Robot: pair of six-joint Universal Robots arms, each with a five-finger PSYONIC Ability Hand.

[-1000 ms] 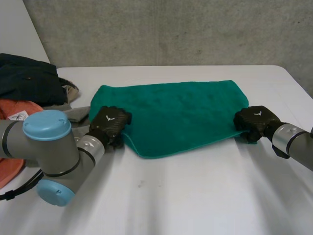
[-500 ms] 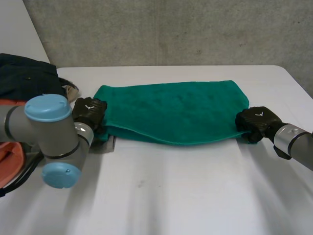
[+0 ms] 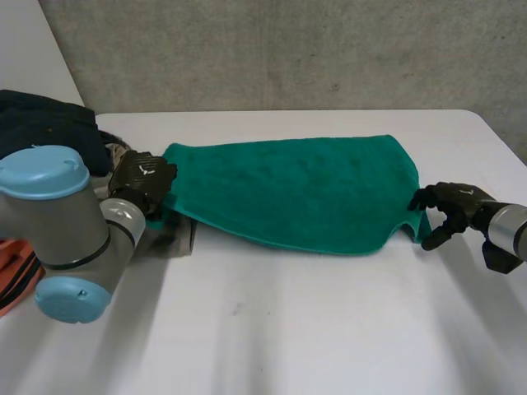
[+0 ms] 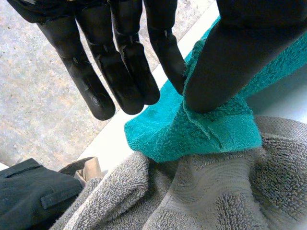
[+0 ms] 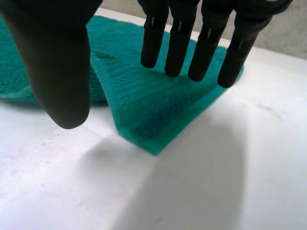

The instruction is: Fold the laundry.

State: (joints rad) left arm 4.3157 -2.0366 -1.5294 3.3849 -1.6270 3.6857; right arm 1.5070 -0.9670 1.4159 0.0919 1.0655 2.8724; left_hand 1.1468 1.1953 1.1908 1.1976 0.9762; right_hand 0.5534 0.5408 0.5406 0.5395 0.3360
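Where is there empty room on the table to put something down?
The biggest bare patch of white table is in front of the green towel. A thinner bare strip runs behind it, along the far edge. The robot's left end is crowded with dark clothes and a grey towel.

Head camera high and far, looking down, wrist cameras close, all sharing green towel [image 3: 288, 193]

White table [image 3: 288, 329], and behind it a speckled grey wall [image 3: 288, 49], perhaps concrete.
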